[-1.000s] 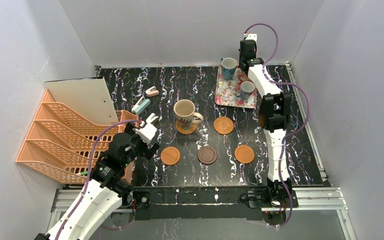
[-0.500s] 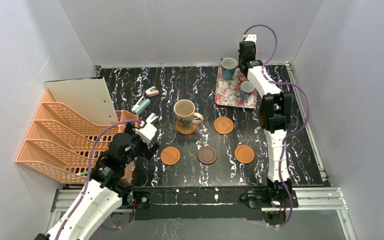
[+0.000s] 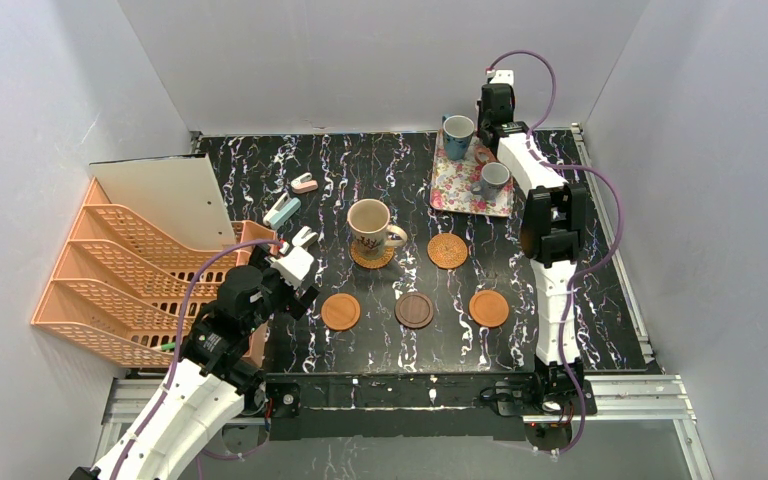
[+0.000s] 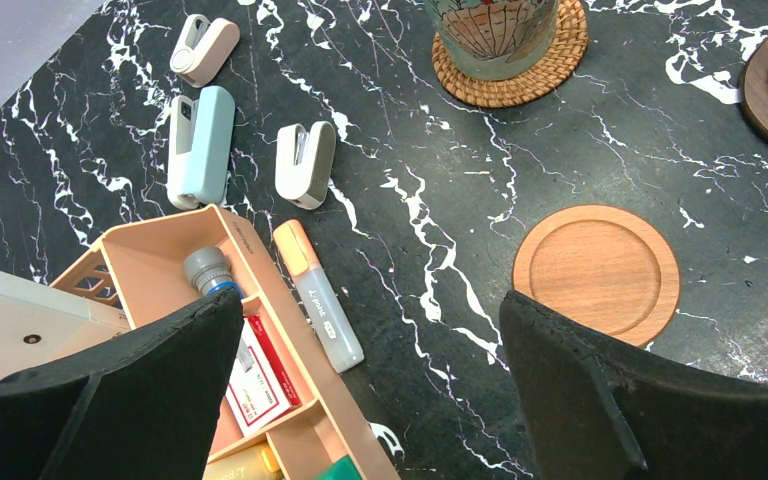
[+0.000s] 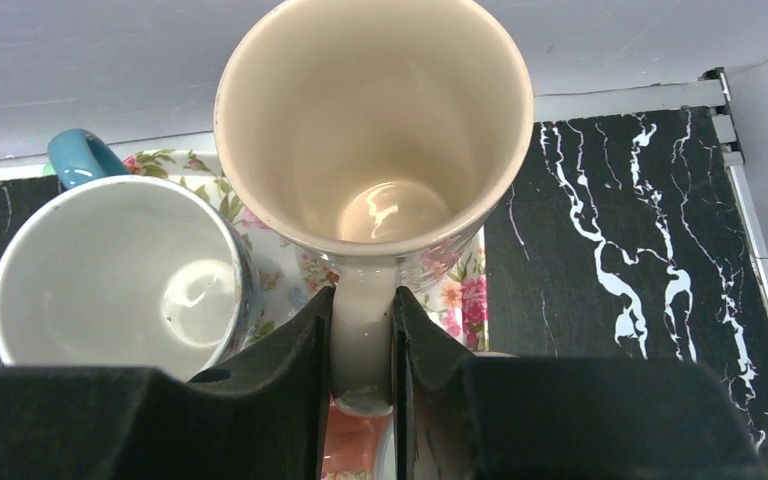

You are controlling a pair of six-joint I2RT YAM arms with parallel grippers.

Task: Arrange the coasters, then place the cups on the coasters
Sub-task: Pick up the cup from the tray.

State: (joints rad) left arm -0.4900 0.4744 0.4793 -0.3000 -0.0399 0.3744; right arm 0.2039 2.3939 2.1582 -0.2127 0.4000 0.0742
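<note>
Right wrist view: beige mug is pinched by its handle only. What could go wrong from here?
1. The right end effector grips only the handle of the beige mug; the body could pivot or slip when moved.
2. The blue-handled mug stands close beside it on the floral tray; a tilt or sideways carry may knock it.

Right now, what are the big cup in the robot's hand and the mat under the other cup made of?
The beige mug looks like glazed ceramic: smooth, shiny inside with a glint. The woven coaster looks like rattan or straw, matte, with braided rings.
</note>
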